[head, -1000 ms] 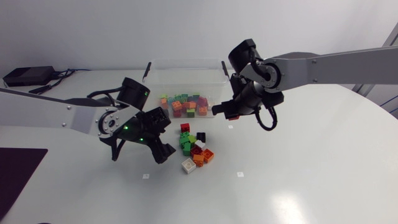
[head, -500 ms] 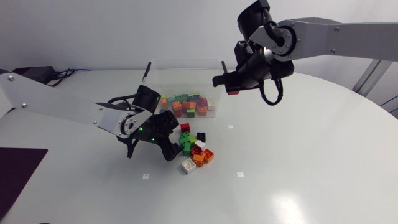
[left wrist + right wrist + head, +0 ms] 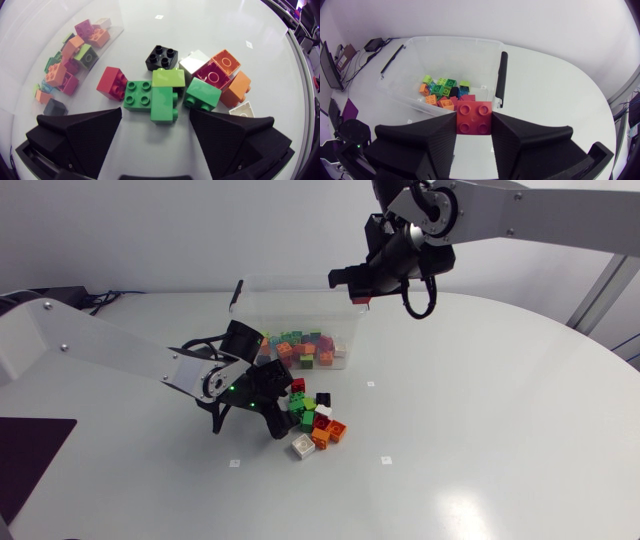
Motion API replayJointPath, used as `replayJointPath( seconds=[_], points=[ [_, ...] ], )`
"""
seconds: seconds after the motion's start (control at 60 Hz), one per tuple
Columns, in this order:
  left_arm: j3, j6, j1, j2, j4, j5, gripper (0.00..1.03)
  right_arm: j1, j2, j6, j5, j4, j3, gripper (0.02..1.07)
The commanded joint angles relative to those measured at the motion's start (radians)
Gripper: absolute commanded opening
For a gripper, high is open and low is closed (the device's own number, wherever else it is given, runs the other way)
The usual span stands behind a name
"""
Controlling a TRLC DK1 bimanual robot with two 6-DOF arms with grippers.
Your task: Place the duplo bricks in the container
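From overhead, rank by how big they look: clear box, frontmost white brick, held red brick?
The clear box
The white brick and red brick look alike; the red is raised nearer the camera, so unsure.

No text, number, label or sign could be read in any view. Any embossing on the studs of the square red plastic brick (image 3: 474,117) was too fine to make out. The small pale square markers (image 3: 386,460) on the white round table (image 3: 500,430) looked blank, as far as the overhead view allowed.
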Motion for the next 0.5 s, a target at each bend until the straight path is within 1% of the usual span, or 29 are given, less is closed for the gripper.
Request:
replayJointPath(
  seconds=[0.0, 0.033, 0.2, 0.317, 0.4, 0.45, 0.483],
  points=[
    [0.029, 0.013, -0.002, 0.025, 0.009, 0.022, 0.90, 0.008, 0.046, -0.003, -0.003, -0.012, 0.051, 0.31],
    [0.030, 0.013, -0.002, 0.026, 0.009, 0.027, 0.90, 0.008, 0.058, -0.002, -0.005, -0.012, 0.065, 0.31],
    [0.027, 0.009, -0.019, 0.035, 0.009, 0.054, 0.76, 0.014, 0.102, 0.001, -0.020, 0.004, 0.123, 0.31],
    [0.022, 0.007, -0.028, 0.037, 0.009, 0.057, 0.61, 0.021, 0.145, 0.001, -0.022, 0.016, 0.172, 0.31],
    [0.018, 0.006, -0.028, 0.037, 0.008, 0.076, 0.55, 0.021, 0.181, 0.001, -0.025, 0.016, 0.210, 0.31],
    [0.013, 0.006, -0.028, 0.035, 0.008, 0.083, 0.49, 0.019, 0.201, 0.001, -0.025, 0.016, 0.230, 0.31],
    [0.007, 0.006, -0.028, 0.034, 0.008, 0.088, 0.43, 0.019, 0.210, 0.001, -0.025, 0.016, 0.240, 0.31]
  ],
)
